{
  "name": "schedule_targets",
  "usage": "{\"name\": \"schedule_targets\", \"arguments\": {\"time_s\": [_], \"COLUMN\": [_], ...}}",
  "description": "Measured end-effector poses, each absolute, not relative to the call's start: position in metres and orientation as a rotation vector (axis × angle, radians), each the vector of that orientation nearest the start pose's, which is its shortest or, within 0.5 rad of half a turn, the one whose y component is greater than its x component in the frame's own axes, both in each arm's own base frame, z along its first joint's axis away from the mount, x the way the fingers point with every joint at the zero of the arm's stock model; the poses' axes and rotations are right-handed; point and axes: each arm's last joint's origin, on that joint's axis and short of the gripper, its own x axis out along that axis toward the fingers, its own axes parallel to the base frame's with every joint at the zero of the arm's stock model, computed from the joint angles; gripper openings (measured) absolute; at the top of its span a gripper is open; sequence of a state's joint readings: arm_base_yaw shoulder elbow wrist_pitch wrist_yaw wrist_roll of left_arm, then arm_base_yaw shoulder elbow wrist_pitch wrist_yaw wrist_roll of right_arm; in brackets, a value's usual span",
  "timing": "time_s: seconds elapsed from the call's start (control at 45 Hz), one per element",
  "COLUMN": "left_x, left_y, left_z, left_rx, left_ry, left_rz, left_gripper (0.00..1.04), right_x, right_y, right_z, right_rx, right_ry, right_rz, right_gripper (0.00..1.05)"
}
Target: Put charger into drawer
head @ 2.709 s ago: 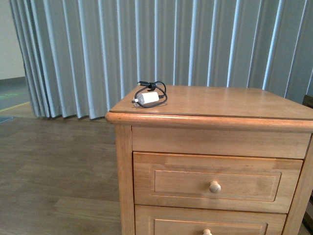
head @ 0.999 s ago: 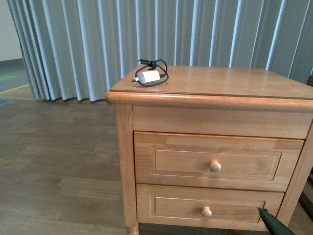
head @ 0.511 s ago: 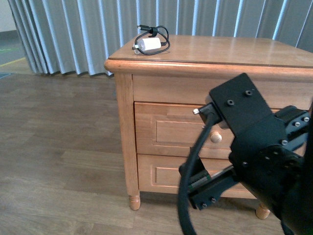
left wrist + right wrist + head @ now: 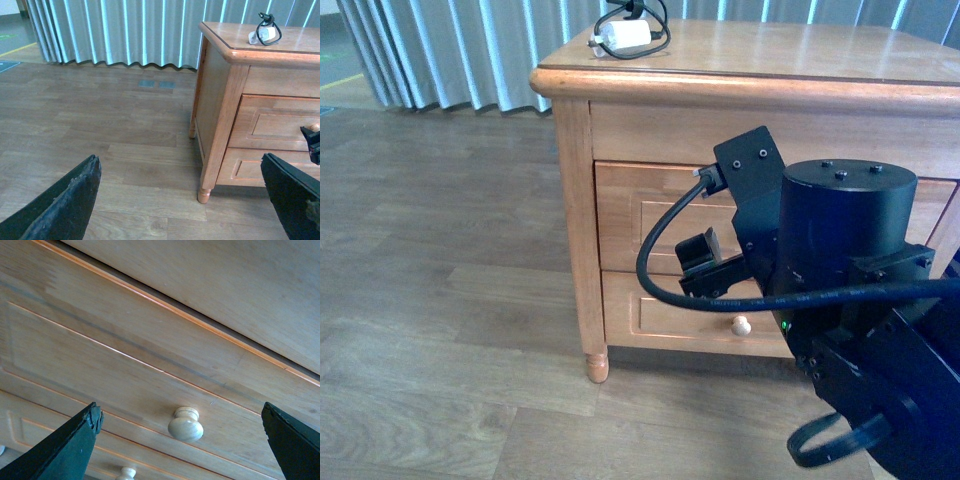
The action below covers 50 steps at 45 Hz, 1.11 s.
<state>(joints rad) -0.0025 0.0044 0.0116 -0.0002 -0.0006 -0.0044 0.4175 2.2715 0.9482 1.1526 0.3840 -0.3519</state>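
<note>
The charger (image 4: 623, 37) lies at the counter's (image 4: 800, 55) far left corner, above the closed drawer (image 4: 100, 355), whose knob (image 4: 185, 424) shows between the wide-spread jaws of the right gripper (image 4: 179, 412), its arm (image 4: 840, 240) hiding most drawer fronts, while the left gripper (image 4: 180, 159), equally wide, hangs over open floor (image 4: 100, 120).

Grey pleated curtain (image 4: 450, 50) behind wooden nightstand (image 4: 572, 220); plank floor (image 4: 440, 300).

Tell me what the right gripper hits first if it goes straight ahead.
Probably the round knob on the drawer front, which sits nearly centred ahead of the open right gripper. Nothing shows in between, though depth is hard to judge.
</note>
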Motion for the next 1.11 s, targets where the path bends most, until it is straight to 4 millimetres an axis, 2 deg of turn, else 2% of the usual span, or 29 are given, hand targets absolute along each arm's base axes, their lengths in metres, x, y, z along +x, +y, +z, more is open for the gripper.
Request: {"name": "schedule_targets", "arguments": {"time_s": [0.355,1.11], "left_x": [0.097,0.097], "left_y": [0.0,0.0], "left_z": [0.167,0.167], "left_rx": [-0.004,-0.004], "left_ry": [-0.007,-0.007], "left_rz": [-0.002,-0.002], "left_gripper": [0.99,0.99], "right_x": [0.397,0.402], "right_y": [0.142,0.139], "right_z": [0.042,0.037], "right_rx": [-0.427,-0.437], "right_ry": [0.166,0.163], "right_rz": [0.018,-0.003], "right_gripper": [0.96,0.96]}}
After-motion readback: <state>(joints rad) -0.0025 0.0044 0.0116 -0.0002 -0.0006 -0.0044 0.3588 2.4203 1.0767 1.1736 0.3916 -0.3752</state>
